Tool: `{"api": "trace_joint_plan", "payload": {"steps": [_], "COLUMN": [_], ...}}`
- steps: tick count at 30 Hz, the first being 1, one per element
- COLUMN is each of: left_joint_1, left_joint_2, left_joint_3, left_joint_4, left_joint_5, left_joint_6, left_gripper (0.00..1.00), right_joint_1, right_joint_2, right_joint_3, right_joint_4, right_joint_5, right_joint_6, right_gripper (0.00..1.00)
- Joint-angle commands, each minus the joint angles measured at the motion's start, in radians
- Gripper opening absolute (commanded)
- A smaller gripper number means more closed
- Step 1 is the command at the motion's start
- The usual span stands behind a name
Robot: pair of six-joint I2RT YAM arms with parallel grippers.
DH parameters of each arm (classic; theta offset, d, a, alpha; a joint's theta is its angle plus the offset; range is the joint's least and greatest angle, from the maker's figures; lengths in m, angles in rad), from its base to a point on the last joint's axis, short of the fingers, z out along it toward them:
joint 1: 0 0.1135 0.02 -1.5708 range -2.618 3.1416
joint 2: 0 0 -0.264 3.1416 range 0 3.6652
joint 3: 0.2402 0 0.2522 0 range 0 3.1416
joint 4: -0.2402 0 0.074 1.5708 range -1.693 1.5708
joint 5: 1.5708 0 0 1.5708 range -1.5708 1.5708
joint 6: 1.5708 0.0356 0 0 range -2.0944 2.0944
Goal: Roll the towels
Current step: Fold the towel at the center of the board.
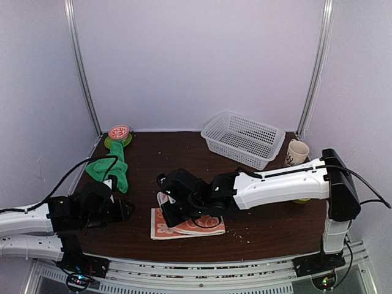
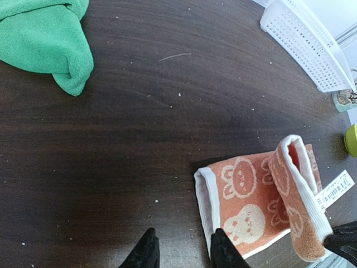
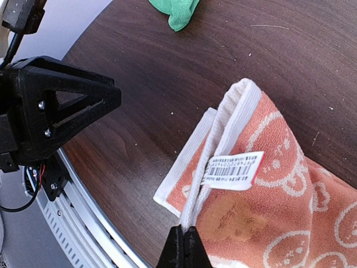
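Dark wooden worktop [image 1: 263, 214] inside a white-walled booth. Near the front edge, around the middle: peach towel [image 1: 195, 226] printed with white bunnies, mostly flat, one hemmed side lifted and folded over. Right gripper [image 3: 185, 245] pinched tight on that white hem, a barcode label [image 3: 233, 169] hanging just beside the fingertips. Left gripper [image 2: 184, 245] just left of the towel, low over the wood, jaws narrowly parted with nothing between them, both fingers clear of the towel's left hem. Toward the back left corner: green towel [image 1: 110, 168], crumpled in a loose heap, well apart from both grippers. Behind it, a green dish [image 1: 109, 144] carrying something round and pink. Toward the back right corner: white plastic basket [image 1: 242, 139], a mug [image 1: 297, 152] just beside it.
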Motion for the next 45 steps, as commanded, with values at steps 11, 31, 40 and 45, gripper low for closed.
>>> {"api": "trace_joint_plan", "payload": {"steps": [11, 31, 40, 45], "left_joint_1": [0.006, 0.006, 0.005, -0.051], "left_joint_2": [-0.032, -0.049, 0.155, 0.460], "left_joint_3": [-0.031, -0.016, 0.119, 0.299], "left_joint_4": [0.007, -0.027, 0.169, 0.279], "left_joint_5": [-0.011, -0.021, 0.174, 0.372], "left_joint_6": [-0.022, -0.024, 0.130, 0.175], "left_gripper": [0.33, 0.33, 0.33, 0.25], "right_joint_1": [0.015, 0.010, -0.149, -0.220], "right_joint_2": [0.119, 0.038, -0.363, -0.450], "right_joint_3": [0.105, 0.095, -0.475, -0.628], "right_joint_4": [-0.033, 0.040, 0.169, 0.226], "right_joint_5": [-0.029, -0.104, 0.073, 0.070], "right_joint_6": [0.028, 0.025, 0.142, 0.158], "right_gripper": [0.00, 0.64, 0.55, 0.50]}}
